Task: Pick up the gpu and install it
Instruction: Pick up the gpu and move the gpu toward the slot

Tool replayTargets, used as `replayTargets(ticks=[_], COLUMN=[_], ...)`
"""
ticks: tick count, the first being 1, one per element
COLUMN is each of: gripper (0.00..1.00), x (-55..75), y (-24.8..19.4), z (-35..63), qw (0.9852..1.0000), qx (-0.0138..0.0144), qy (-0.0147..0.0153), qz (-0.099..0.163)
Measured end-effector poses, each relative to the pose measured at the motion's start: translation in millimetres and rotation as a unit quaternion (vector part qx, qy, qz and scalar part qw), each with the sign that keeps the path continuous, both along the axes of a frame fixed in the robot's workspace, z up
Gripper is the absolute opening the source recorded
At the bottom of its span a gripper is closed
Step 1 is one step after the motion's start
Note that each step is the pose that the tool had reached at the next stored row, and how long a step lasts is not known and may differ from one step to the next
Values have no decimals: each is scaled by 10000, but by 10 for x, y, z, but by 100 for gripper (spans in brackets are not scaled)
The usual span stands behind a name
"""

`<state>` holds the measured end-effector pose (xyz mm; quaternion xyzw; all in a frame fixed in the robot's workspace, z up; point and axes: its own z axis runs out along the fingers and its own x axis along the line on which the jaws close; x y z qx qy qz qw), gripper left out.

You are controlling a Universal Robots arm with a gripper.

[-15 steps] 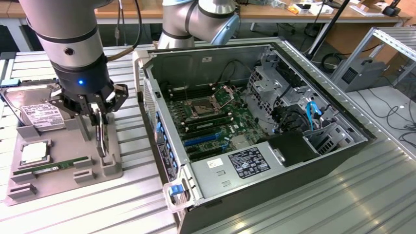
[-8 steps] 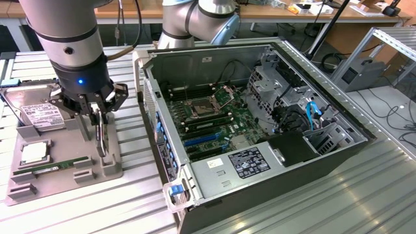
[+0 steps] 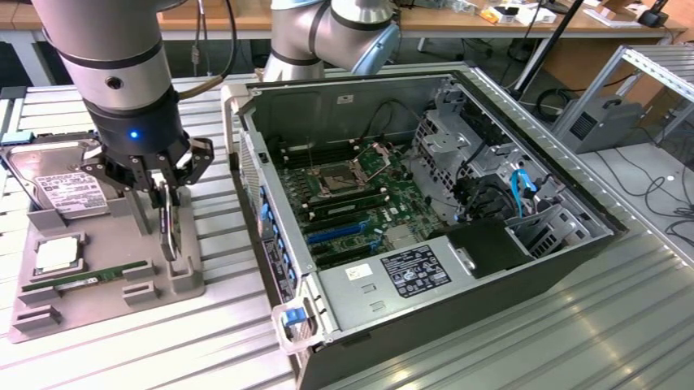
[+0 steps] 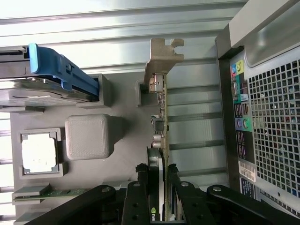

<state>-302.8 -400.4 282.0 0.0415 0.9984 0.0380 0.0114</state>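
The gpu (image 3: 169, 231) hangs from my gripper above the grey holder tray (image 3: 187, 283), at the exterior view's left. In the wrist view the gpu (image 4: 160, 119) shows its thin green board, black cooler and silver end bracket (image 4: 161, 58). My gripper (image 3: 162, 193) hangs straight above the card. Its black fingers (image 4: 142, 192) press against both faces of the card, so my gripper (image 4: 158, 190) is shut on it. The card's lower edge is clear of the tray's slot.
On the same tray are a silver hard drive (image 3: 68, 192), a CPU (image 3: 57, 253) and a RAM stick (image 3: 81, 281). The open computer case (image 3: 483, 89) lies at the exterior view's right, with its motherboard and blue slot (image 3: 336, 233) exposed. The case's rear panel (image 4: 267, 117) is close beside the card.
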Motion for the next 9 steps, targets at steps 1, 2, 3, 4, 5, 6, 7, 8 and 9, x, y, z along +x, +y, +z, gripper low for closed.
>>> replayTargets(ticks=[1,2,3,4,5,6,7,8,9], gripper=[27,27,27,27,27,27,27,27,27], x=[0,0,0,0,0,0,0,0,0], y=[0,0,0,0,0,0,0,0,0], z=[1,2,3,3,4,6,8,8,10], qw=[10000,10000,10000,10000,10000,10000,10000,10000,10000], qx=[1,1,1,1,2,2,2,2,2], qy=[0,0,0,0,0,0,0,-1,-1], qz=[0,0,0,0,0,0,0,0,0])
